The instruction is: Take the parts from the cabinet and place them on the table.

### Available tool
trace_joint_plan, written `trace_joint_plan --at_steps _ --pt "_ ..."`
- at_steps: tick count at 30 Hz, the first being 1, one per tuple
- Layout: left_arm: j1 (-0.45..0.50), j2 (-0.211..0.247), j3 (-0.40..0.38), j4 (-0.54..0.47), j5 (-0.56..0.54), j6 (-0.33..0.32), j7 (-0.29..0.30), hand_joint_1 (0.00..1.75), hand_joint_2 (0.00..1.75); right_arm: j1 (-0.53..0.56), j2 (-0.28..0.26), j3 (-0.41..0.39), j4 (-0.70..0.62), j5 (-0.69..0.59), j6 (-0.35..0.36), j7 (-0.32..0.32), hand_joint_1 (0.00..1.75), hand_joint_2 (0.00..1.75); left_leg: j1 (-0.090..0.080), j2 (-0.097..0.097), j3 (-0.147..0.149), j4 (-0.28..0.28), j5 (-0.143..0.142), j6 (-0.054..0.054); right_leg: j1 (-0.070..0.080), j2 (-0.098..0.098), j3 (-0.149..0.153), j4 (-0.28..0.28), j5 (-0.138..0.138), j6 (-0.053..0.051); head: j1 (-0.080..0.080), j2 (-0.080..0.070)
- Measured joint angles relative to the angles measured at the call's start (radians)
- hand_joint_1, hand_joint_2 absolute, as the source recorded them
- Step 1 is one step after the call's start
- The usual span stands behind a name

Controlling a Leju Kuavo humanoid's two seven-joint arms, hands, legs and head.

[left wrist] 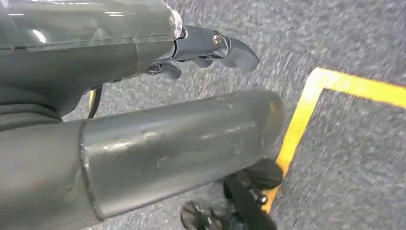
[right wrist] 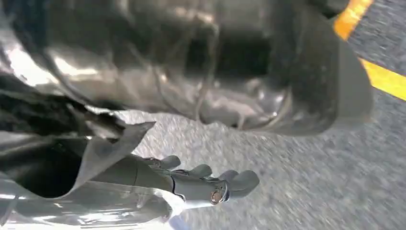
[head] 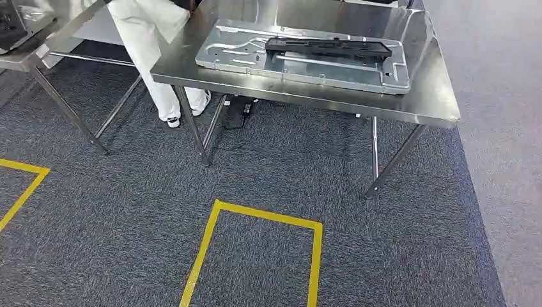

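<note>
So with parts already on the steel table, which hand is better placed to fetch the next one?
Neither has a clear edge: the left hand and right hand both hang empty over grey carpet, away from the stainless steel table, and no cabinet is visible. Cannot tell.

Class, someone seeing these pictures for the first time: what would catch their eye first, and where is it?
The shiny steel table ahead, bearing a large silver metal panel with a long black part lying on it. Next, the yellow tape rectangle on the grey carpet in front, and a person's white trouser legs behind the table's left end.
</note>
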Motion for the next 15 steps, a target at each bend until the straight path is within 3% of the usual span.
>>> trace_joint_plan --at_steps 1,2,4,5,6,7,8,9,10,11,13,14,15 --pt "0.002 -0.002 0.003 0.000 0.000 0.000 0.000 0.00 0.00 -0.002 0.002 -0.007 0.000 0.001 0.007 0.003 0.00 0.00 -0.003 -0.001 -0.008 0.009 0.006 -0.006 0.005 0.000 0.055 -0.097 -0.030 -0.008 0.000 0.000" --pt "0.002 -0.002 0.006 0.000 -0.002 0.001 -0.001 0.00 0.00 -0.002 0.004 -0.013 0.001 0.004 0.014 0.006 0.00 0.00 -0.003 0.002 -0.013 0.010 0.017 -0.013 0.006 0.001 0.052 -0.109 -0.041 -0.013 0.000 0.000" --pt "0.000 -0.002 0.008 -0.002 -0.007 0.002 -0.001 0.00 0.00 -0.002 0.013 -0.026 0.002 0.011 0.024 0.007 0.00 0.00 0.000 0.003 -0.018 0.002 0.042 -0.027 0.011 0.003 0.035 -0.100 -0.024 -0.027 0.000 0.000" --pt "0.001 -0.003 0.009 -0.003 -0.008 0.002 -0.002 0.00 0.00 -0.001 0.014 -0.031 0.003 0.015 0.031 0.009 0.00 0.00 0.002 -0.001 -0.022 0.004 0.039 -0.034 0.004 -0.001 0.026 -0.107 -0.008 -0.036 0.000 0.000" --pt "0.003 -0.004 0.010 -0.003 -0.009 0.002 -0.003 0.00 0.00 -0.002 0.017 -0.036 0.003 0.019 0.034 0.009 0.00 0.00 0.007 -0.007 -0.035 0.028 -0.008 -0.039 0.004 -0.006 0.013 -0.106 0.004 -0.044 0.000 0.000" --pt "0.006 -0.006 0.010 -0.003 -0.010 0.002 -0.003 0.00 0.00 -0.002 0.019 -0.042 0.003 0.021 0.038 0.010 0.00 0.00 0.007 -0.011 -0.052 0.077 -0.076 -0.043 0.005 -0.008 -0.002 -0.104 0.015 -0.053 0.000 0.000" --pt "0.007 -0.006 0.010 -0.005 -0.010 0.002 -0.004 0.00 0.00 -0.002 0.019 -0.048 0.003 0.022 0.045 0.013 0.00 0.00 0.008 -0.013 -0.074 0.161 -0.150 -0.049 0.007 -0.009 -0.023 -0.101 0.029 -0.055 -0.001 0.000" --pt "0.006 -0.006 0.011 -0.006 -0.011 0.004 -0.004 0.00 0.00 0.000 0.019 -0.051 0.003 0.025 0.049 0.015 0.00 0.00 0.009 -0.012 -0.088 0.235 -0.191 -0.052 0.009 -0.010 -0.042 -0.097 0.041 -0.055 0.000 0.000" --pt "0.006 -0.006 0.012 -0.007 -0.011 0.004 -0.004 0.00 0.00 0.001 0.019 -0.055 0.003 0.029 0.052 0.017 0.00 0.00 0.009 -0.012 -0.092 0.296 -0.202 -0.054 0.010 -0.011 -0.064 -0.091 0.054 -0.055 0.000 0.000" --pt "0.006 -0.006 0.014 -0.007 -0.014 0.005 -0.004 0.00 0.00 0.001 0.021 -0.059 0.003 0.034 0.059 0.021 0.00 0.00 0.009 -0.012 -0.083 0.322 -0.180 -0.054 0.011 -0.011 -0.086 -0.084 0.065 -0.053 0.000 0.000" --pt "0.006 -0.006 0.014 -0.008 -0.017 0.006 -0.004 0.00 0.00 0.000 0.024 -0.070 0.003 0.040 0.070 0.027 0.00 0.00 0.009 -0.013 -0.011 0.264 -0.102 -0.049 0.012 -0.011 -0.127 -0.066 0.082 -0.049 -0.001 0.000" --pt "0.004 -0.006 0.014 -0.008 -0.017 0.008 -0.005 0.00 0.00 0.000 0.027 -0.074 0.003 0.043 0.077 0.030 0.00 0.00 0.009 -0.014 0.064 0.171 -0.084 -0.041 0.013 -0.010 -0.148 -0.056 0.091 -0.046 0.000 0.000" --pt "0.003 -0.006 0.014 -0.008 -0.019 0.012 -0.005 0.00 0.00 -0.008 0.030 -0.077 0.003 0.050 0.095 0.042 0.00 0.00 0.007 -0.001 0.140 0.075 -0.107 -0.034 0.013 -0.015 -0.157 -0.048 0.094 -0.044 0.000 0.000"
